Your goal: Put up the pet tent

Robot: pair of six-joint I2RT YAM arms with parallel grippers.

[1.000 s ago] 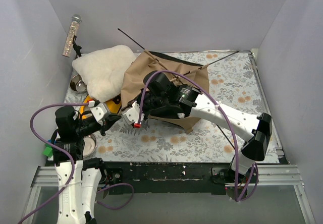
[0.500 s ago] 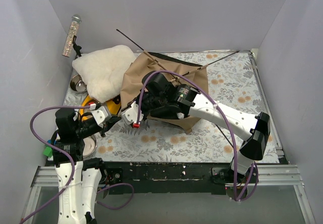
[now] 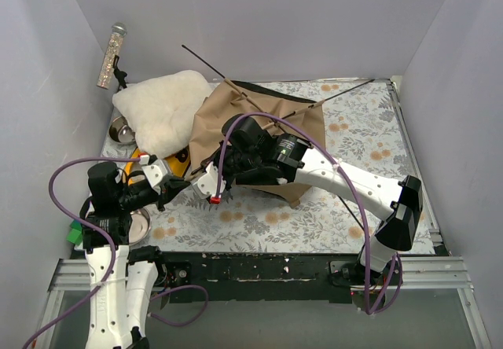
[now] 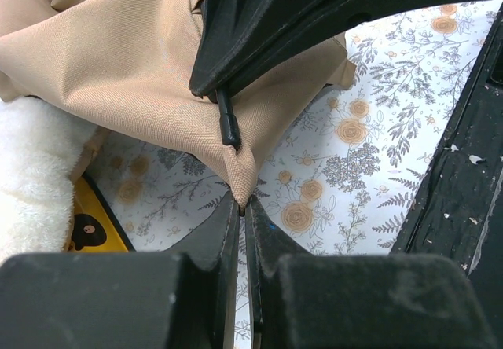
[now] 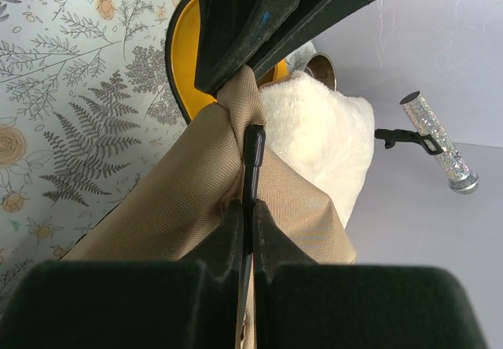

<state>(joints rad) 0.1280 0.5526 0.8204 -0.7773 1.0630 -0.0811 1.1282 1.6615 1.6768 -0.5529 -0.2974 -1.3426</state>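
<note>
left gripper (image 4: 242,206) and right gripper (image 5: 247,207) clamp near corner of pet tent (image 3: 222,117).

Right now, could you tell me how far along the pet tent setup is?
Little looks done: the tan fabric pet tent lies collapsed, thin black poles sticking out behind. In hand: the left gripper pinches a fabric corner while the right gripper clamps a black pole end beside it. Left: seating the poles and raising the tent upright.
</note>
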